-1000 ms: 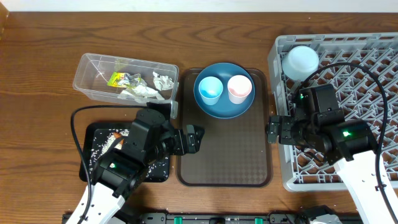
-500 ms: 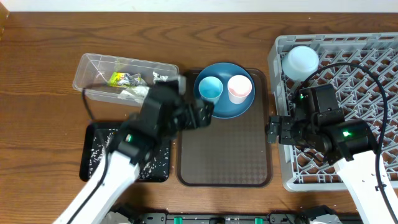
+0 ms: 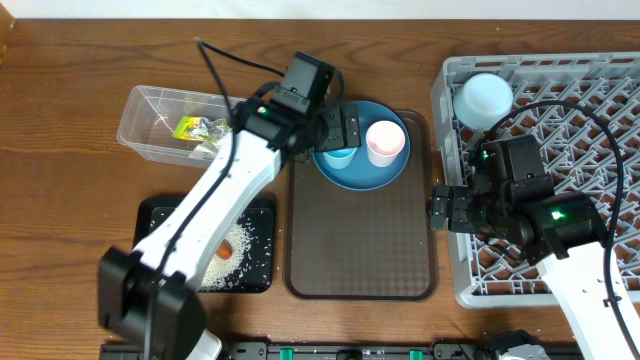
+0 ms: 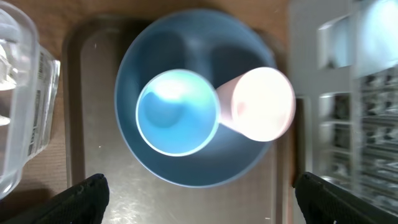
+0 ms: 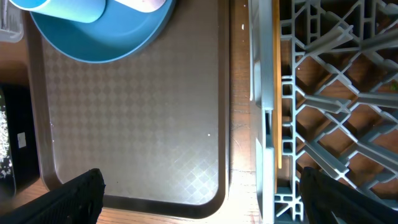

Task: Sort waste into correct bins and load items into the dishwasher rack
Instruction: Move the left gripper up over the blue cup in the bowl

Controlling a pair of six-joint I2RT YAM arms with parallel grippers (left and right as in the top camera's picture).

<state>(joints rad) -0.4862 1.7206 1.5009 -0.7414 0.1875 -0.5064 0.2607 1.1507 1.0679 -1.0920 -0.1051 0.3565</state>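
Note:
A dark-blue plate (image 3: 365,175) sits at the back of the brown serving tray (image 3: 360,250). On it stand a light-blue cup (image 3: 338,154) and a pink cup (image 3: 385,143). My left gripper (image 3: 338,133) hovers open over the plate, above the light-blue cup (image 4: 177,111), holding nothing (image 4: 202,196). The pink cup (image 4: 261,102) stands just to its right. My right gripper (image 3: 438,211) is open and empty between the tray and the grey rack (image 3: 580,150), high over the tray's right edge (image 5: 202,196). A pale bowl (image 3: 483,98) sits upside down in the rack's back left corner.
The clear tub (image 3: 150,105) at the back left holds foil, a yellow-green wrapper (image 3: 187,126) and tissue. The black tray (image 3: 160,215) at the front left holds rice and an orange piece (image 3: 225,250). A thin wooden stick (image 5: 277,93) lies along the rack's left wall.
My left arm swung from over the black tray up and right to above the plate, uncovering the black tray. The right arm has not moved.

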